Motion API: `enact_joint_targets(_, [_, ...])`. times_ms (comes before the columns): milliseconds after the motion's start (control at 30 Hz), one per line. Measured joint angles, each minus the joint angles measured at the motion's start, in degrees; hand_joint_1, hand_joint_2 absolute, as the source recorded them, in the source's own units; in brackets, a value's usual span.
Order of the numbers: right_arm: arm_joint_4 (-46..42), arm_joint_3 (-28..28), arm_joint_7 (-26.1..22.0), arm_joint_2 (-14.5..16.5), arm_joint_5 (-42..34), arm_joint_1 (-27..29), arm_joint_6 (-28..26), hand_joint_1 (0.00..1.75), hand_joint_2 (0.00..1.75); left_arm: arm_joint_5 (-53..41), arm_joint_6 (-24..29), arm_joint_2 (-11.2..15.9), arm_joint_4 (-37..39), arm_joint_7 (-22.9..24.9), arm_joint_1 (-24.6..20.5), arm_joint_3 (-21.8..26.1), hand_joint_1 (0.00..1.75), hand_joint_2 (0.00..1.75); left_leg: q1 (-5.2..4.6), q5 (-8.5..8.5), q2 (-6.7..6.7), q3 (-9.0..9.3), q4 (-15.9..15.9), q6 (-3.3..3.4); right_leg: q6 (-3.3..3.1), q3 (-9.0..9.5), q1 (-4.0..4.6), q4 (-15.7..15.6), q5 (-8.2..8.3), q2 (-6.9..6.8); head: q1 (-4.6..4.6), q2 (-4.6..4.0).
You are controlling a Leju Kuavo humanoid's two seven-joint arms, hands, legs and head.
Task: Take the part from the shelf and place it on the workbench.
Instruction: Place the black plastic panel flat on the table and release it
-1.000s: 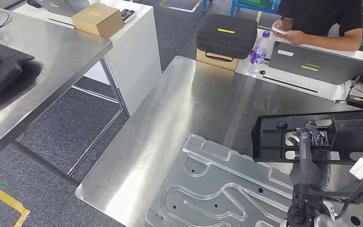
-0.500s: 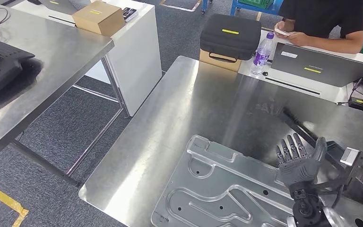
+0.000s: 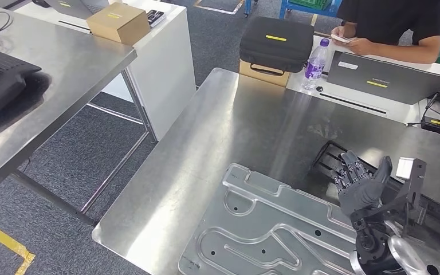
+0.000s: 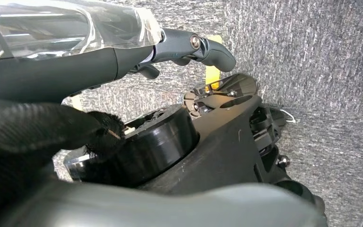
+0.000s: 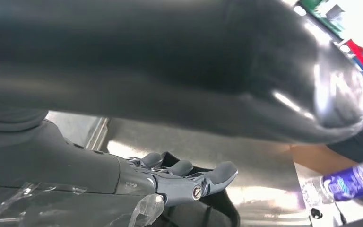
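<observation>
A grey-carpeted workshop floor surrounds the stainless steel workbench (image 3: 246, 132), on which a large stamped sheet-metal panel (image 3: 263, 229) lies at the near edge; a person (image 3: 389, 23) sits at the white desk beyond, next to a black case (image 3: 275, 41) and a water bottle (image 3: 315, 63). The black frame part (image 3: 327, 156) lies flat on the bench just beyond the panel, and the right hand (image 3: 360, 182) hovers above it with fingers spread, holding nothing, so the placing looks essentially complete. To finish cleanly, I would judge that the hand should lift straight up and away, fingers kept wide, so no fingertip hooks an opening in the frame and drags it against the panel. The head view gives the layout: part, panel and hand together on the bench. The right wrist view adds the close look, its dark fingers (image 5: 184, 177) extended over the bench with a dark piece beneath them, though a large blurred black shape covers much of it. The left wrist view looks at carpet, with the left hand (image 4: 189, 47) hanging with nothing visibly in it; whether it is curled or loose I cannot tell.
</observation>
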Motion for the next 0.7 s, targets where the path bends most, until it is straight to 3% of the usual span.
enact_joint_targets(400, [1.0, 2.3, -1.8, -0.4, 2.0, -0.1, 2.3, 0.0, 0.0, 0.9, 0.1, 0.0, 0.0, -0.1, 0.3, -0.4, 0.0, 0.0, 0.1, -0.01, 0.0, 0.0, 0.0, 0.01, 0.01, 0.02, 0.08, 0.0, 0.02, 0.02, 0.0, 0.0])
enact_joint_targets(533, [1.0, 2.7, -2.2, -0.4, 3.4, 0.0, 3.0, 0.0, 0.0, 1.0, 1.1, 0.0, 0.0, 0.4, 0.3, -0.6, 0.0, 0.0, 0.29, 0.91, 0.08, 0.68, -0.8, 0.62, 0.92, 0.13, 0.05, -0.1, 0.18, 0.04, -0.01, 0.0])
enact_joint_targets(600, [0.9, 2.9, -2.4, -0.4, 4.5, 0.2, 3.4, 0.0, 0.0, 1.2, 1.4, -0.1, 0.0, 0.8, 0.2, -0.6, 0.0, 0.0, 0.9, 1.74, 0.27, 1.4, -1.9, 0.78, 1.6, -1.04, 0.0, 3.2, -2.45, 0.06, -0.03, 0.0])
enact_joint_targets(667, [0.9, 3.2, -2.8, -0.3, 5.8, 0.4, 3.7, 0.0, 0.0, 1.5, 1.4, -0.1, 0.0, 0.9, 0.2, -0.7, 0.0, 0.0, 1.26, 1.95, 0.44, 1.51, -2.1, 0.83, 2.46, -4.03, -0.65, 10.8, -6.57, 0.01, -0.03, 0.0])
enact_joint_targets(700, [0.9, 3.3, -3.0, -0.2, 6.4, 0.6, 3.7, 0.0, 0.0, 1.7, 1.3, -0.1, 0.0, 0.9, 0.2, -0.7, 0.0, 0.0, 1.47, 1.96, 0.48, 1.51, -2.1, 0.75, 2.92, -5.38, -1.07, 14.3, -7.89, -0.02, -0.03, 0.0])
